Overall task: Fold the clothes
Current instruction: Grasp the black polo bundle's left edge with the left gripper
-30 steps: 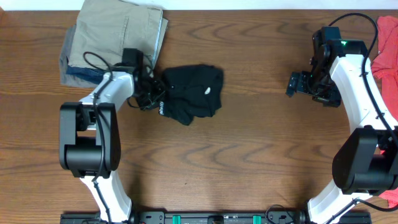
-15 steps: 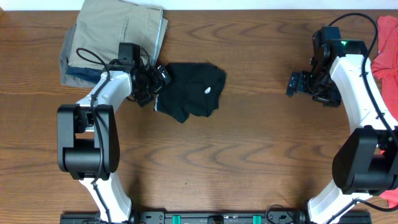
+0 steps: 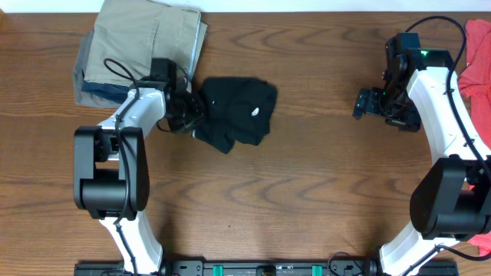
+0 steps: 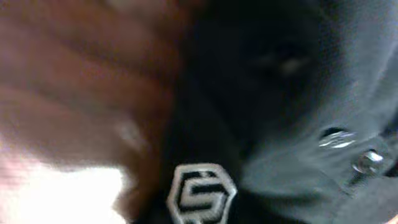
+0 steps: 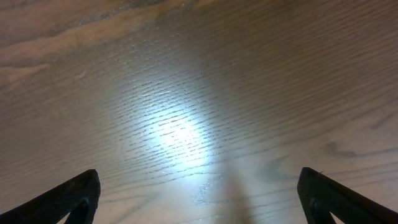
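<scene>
Wooden table (image 3: 307, 199): black shirt (image 3: 238, 107) crumpled, long axis roughly left-right.

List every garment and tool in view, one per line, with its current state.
Black short-sleeved soft fabric shirt: crumpled, not neatly folded.
Khaki fabric garment: folded, topping the stack.
Blue-grey fabric garment: folded, beneath the khaki one.
Red fabric garment: loosely heaped, partly out of frame.
Left tool: shut on the shirt's left edge.
Right tool: open, empty.

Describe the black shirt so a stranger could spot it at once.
On the wooden table, left of centre, just right of the folded khaki stack, lies a crumpled black shirt at the left gripper. It is the only black garment, with a small white mark.
</scene>
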Robot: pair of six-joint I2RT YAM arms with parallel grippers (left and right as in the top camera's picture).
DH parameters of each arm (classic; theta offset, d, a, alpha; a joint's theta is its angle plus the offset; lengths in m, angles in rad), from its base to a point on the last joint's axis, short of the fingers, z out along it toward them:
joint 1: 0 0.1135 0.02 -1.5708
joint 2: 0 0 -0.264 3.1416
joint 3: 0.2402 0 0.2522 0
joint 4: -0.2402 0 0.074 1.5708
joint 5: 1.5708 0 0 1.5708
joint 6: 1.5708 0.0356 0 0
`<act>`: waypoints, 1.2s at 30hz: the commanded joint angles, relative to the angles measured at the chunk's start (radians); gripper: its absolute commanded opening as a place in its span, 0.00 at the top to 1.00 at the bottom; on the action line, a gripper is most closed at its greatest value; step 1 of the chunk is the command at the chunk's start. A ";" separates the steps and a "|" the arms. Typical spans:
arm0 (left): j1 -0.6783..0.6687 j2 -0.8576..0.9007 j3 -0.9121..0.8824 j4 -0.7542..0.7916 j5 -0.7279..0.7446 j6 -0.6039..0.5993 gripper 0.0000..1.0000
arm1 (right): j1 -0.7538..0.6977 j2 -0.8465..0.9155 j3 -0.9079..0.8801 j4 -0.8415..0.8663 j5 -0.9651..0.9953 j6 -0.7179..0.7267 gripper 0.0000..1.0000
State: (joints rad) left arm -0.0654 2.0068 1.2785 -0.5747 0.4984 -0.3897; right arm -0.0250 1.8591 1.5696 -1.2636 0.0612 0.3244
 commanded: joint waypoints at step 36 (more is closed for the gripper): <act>-0.061 0.017 -0.018 0.040 0.048 0.272 0.00 | 0.006 -0.007 0.002 0.000 0.013 -0.011 0.01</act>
State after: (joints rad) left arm -0.1268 1.9812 1.2797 -0.5301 0.4583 -0.2329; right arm -0.0250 1.8591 1.5696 -1.2636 0.0616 0.3244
